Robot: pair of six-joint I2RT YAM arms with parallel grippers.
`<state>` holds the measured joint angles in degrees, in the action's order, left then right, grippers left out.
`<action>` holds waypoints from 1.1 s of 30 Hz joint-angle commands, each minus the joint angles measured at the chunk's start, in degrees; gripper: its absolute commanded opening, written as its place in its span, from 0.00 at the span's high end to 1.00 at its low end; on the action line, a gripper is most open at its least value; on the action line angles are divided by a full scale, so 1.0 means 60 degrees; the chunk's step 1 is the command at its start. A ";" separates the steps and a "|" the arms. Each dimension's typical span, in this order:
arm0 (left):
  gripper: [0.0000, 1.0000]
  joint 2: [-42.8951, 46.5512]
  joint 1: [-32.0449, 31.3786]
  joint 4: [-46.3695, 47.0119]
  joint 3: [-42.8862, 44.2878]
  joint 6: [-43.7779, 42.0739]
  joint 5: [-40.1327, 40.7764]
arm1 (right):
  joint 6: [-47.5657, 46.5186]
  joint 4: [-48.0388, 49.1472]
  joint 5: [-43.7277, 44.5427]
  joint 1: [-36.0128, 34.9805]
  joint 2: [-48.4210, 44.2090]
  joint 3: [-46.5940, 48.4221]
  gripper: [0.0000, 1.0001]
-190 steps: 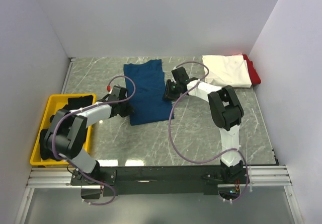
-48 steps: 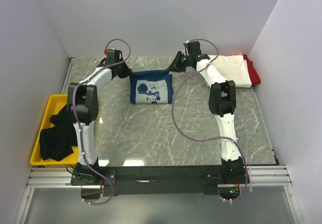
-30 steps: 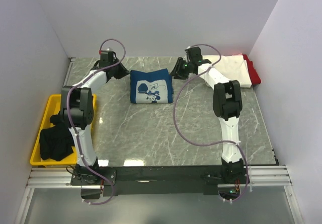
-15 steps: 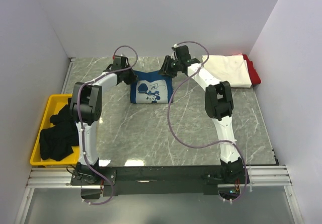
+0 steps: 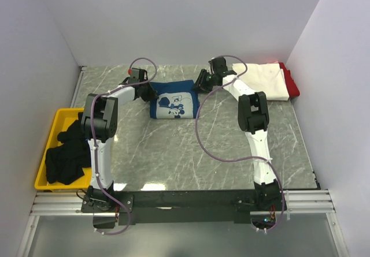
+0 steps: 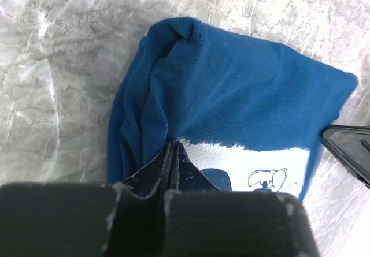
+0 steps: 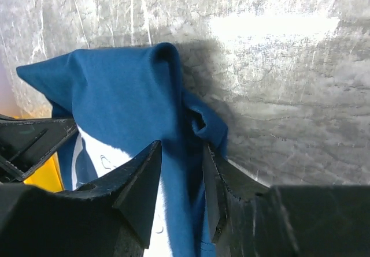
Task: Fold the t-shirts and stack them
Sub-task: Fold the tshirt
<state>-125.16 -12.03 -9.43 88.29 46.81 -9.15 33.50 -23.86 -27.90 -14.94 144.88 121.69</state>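
The navy-blue t-shirt lies folded into a small rectangle at mid-table, its white chest print facing up. My left gripper is at its left edge. In the left wrist view its jaws are pressed together where a bunched ridge of the blue cloth runs into the tips. My right gripper is at the shirt's right edge. It is open, its jaws astride the folded blue edge. The white t-shirt lies folded at the back right on the red one.
A yellow bin at the left edge holds the black t-shirts. Walls close in the table on the left, back and right. Grey marble tabletop stretches in front of the shirt.
A second ago both grippers stood off the shirt's sides. They came in to its back edge, and now sit at its left and right edges, the left one shut.
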 commanded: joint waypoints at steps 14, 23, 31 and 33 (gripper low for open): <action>0.99 0.1289 0.0013 -0.0332 0.0299 -0.0433 -0.0496 | -0.1334 -0.0873 0.0957 0.0234 -0.2202 -0.1222 0.29; 0.98 0.2695 -0.0220 -0.0537 -0.0110 -0.0126 -0.0848 | -0.1730 -0.1063 0.1295 0.0045 -0.2130 -0.1707 0.21; 0.98 0.4438 -0.0704 -0.0421 -0.1530 0.0094 -0.0805 | -0.1701 -0.1385 0.1632 -0.0615 -0.1574 -0.1136 0.21; 0.98 0.4804 -0.0792 -0.0347 -0.1867 0.0153 -0.0819 | -0.1642 -0.1575 0.1851 -0.0791 -0.1413 -0.0932 0.21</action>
<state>-100.55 -16.05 -12.38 79.44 46.78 -13.23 24.16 -31.70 -18.96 -17.52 135.20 112.92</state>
